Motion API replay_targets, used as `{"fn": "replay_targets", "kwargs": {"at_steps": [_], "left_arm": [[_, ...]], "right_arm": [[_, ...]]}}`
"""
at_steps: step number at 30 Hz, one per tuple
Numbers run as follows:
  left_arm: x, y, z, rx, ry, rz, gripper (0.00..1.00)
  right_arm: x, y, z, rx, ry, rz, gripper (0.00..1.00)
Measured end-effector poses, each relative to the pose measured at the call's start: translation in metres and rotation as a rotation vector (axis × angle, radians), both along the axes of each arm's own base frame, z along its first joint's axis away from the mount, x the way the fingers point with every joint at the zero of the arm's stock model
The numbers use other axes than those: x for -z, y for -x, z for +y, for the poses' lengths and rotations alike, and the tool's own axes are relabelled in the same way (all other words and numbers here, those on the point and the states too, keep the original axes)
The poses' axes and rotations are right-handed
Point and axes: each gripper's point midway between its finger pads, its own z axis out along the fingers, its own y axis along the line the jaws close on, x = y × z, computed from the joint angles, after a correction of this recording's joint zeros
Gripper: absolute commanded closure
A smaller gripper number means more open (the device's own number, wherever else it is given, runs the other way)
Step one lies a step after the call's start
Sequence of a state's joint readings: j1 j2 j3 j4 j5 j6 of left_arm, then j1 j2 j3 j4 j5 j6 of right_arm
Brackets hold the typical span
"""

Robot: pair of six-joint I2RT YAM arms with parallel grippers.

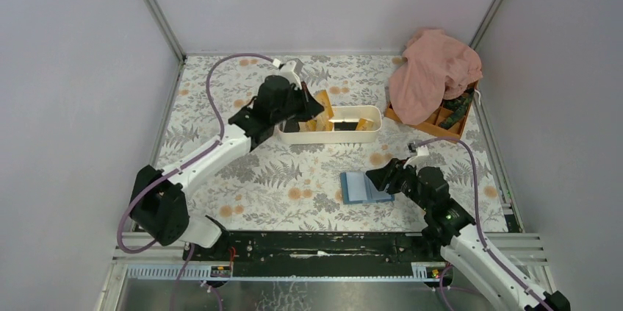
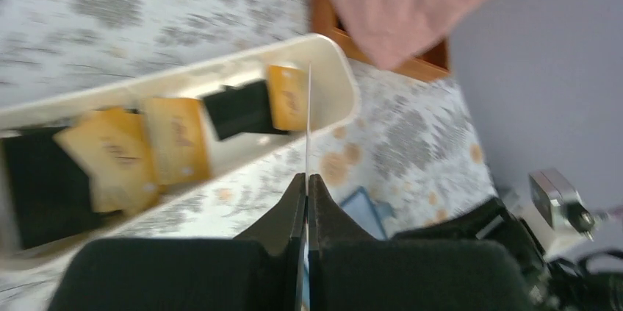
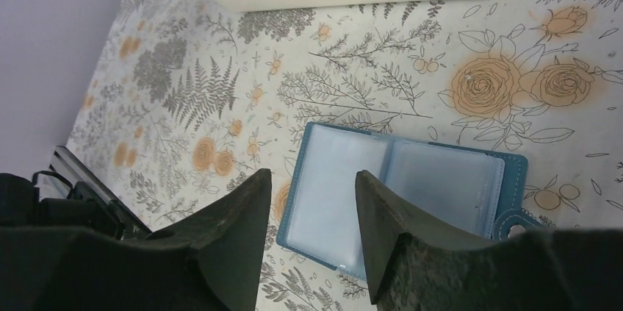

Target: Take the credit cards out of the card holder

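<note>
Tray: long white oblong plastic tray (image 1: 330,137), lying crosswise past the table's middle.
Cloth: crumpled pink fabric (image 1: 433,72), heaped in the far right corner.
Box: orange compartment box (image 1: 438,131), mostly under the cloth, just right of the tray.
Table cover: pale sheet printed with grey ferns and orange flowers (image 1: 294,179).

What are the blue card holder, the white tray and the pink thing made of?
Card holder: probably faux leather, stitched edge; pockets of cloudy soft plastic. White tray: smooth hard plastic, likely, with a rounded rim. Pink thing: cloth, since it sags in soft folds.
</note>
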State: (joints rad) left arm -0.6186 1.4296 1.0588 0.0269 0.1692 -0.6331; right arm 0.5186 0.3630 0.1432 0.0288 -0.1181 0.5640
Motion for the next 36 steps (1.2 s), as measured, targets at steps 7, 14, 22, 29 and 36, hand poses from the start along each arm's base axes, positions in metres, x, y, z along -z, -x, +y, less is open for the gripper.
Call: {"fn": "replay_targets", "kwargs": {"at_steps": [7,14,22,29,36], "left_arm": [[0.014,-0.043,0.06,-0.138,-0.248,0.11,1.0],[0.084,-0.037,0.086,-0.131,-0.455,0.317,1.0],[0.104,-0.048,0.1,-0.136,-0.519,0.401,1.0],[0.117,-0.068,0.092,-0.1,-0.548,0.435,1.0],[0.127,-0.065,0.091,-0.065,-0.58,0.485,1.0]], "right_arm": [[0.016,-0.007,0.011,-0.039,0.027,0.05,0.48],[0.013,-0.011,0.018,-0.068,0.014,0.034,0.49],[0.005,-0.01,0.02,-0.08,-0.004,0.007,0.5],[0.006,-0.01,0.02,-0.08,-0.004,0.006,0.5],[0.011,-0.01,0.02,-0.079,0.003,0.018,0.5]]}}
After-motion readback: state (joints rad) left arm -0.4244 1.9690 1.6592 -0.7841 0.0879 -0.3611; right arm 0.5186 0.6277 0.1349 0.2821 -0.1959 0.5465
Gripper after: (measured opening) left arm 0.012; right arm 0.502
